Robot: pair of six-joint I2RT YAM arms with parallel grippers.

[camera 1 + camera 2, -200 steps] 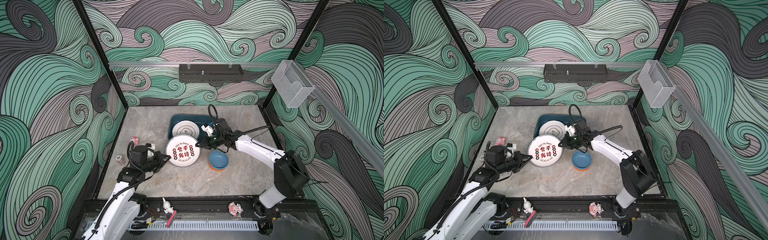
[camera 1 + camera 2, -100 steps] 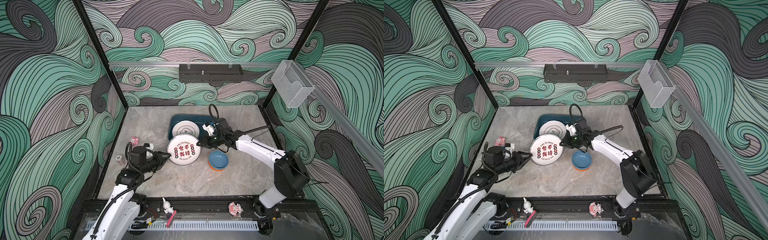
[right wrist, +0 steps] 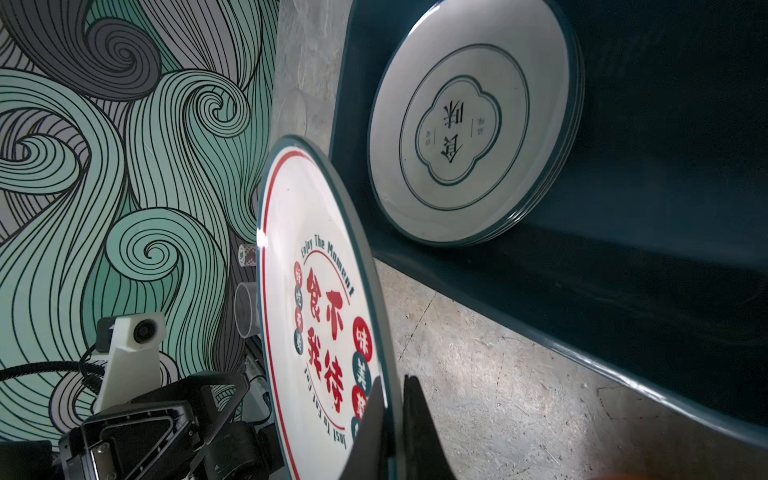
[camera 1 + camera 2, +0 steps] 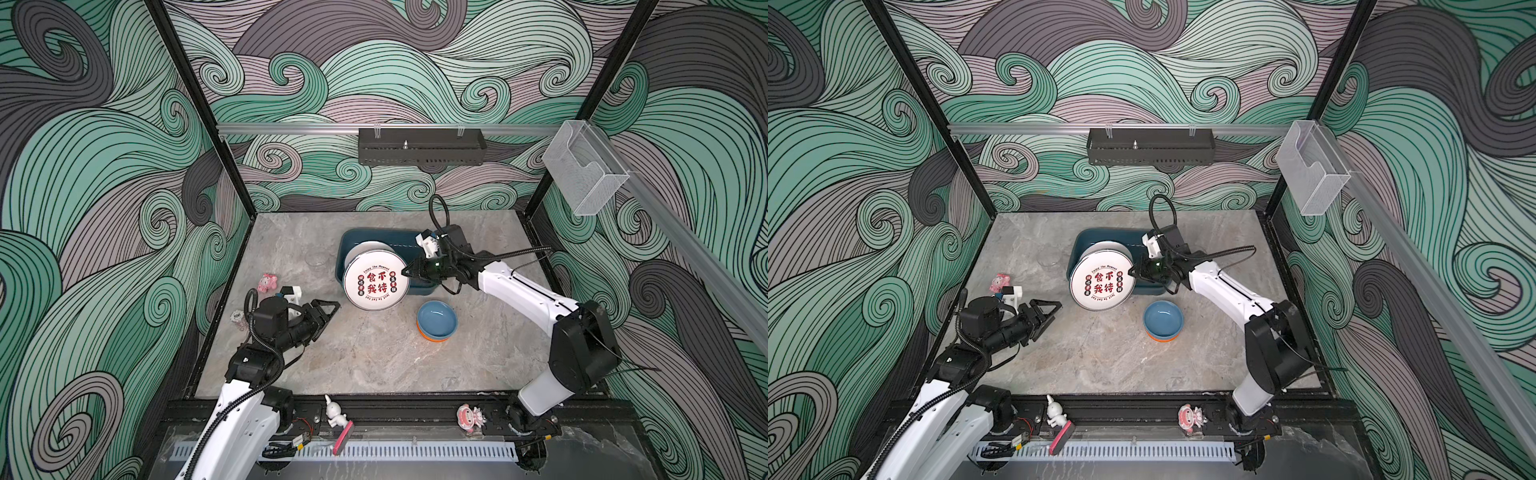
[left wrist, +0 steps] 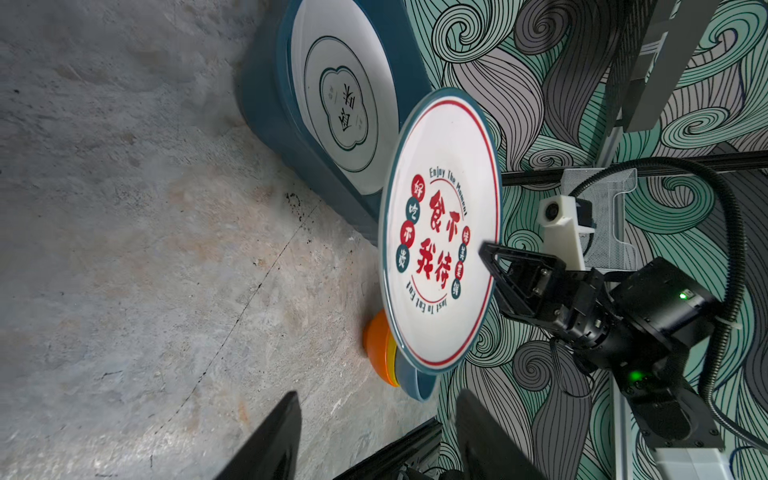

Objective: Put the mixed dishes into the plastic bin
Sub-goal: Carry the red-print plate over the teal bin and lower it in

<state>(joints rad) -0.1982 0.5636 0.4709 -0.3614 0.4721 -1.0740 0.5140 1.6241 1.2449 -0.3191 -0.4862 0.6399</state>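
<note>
My right gripper [image 4: 403,272] [image 4: 1130,273] [image 3: 392,399] is shut on the right rim of a white plate [image 4: 376,282] [image 4: 1102,282] [image 5: 440,232] [image 3: 316,316] printed with red characters. It holds the plate tilted above the front left corner of the dark teal plastic bin [image 4: 343,249] [image 4: 1077,249] [image 3: 623,291]. A stack of white plates [image 4: 368,249] [image 3: 469,120] lies in the bin. My left gripper [image 4: 330,309] [image 4: 1054,309] [image 5: 378,399] stands open and empty, left of the held plate. Stacked bowls [image 4: 437,322] [image 4: 1163,320], blue on top, sit on the table. A clear tumbler [image 4: 316,259] stands left of the bin.
A pink figurine [image 4: 267,282] and a small patterned disc [image 4: 237,318] lie by the left arm. Two figurines [image 4: 334,411] [image 4: 469,417] stand on the front rail. A black tray [image 4: 419,146] hangs on the back wall, a clear box [image 4: 584,170] at right.
My left gripper let go of the plate's left rim, opened and stayed nearly in place. My right gripper carried the plate a little back toward the bin.
</note>
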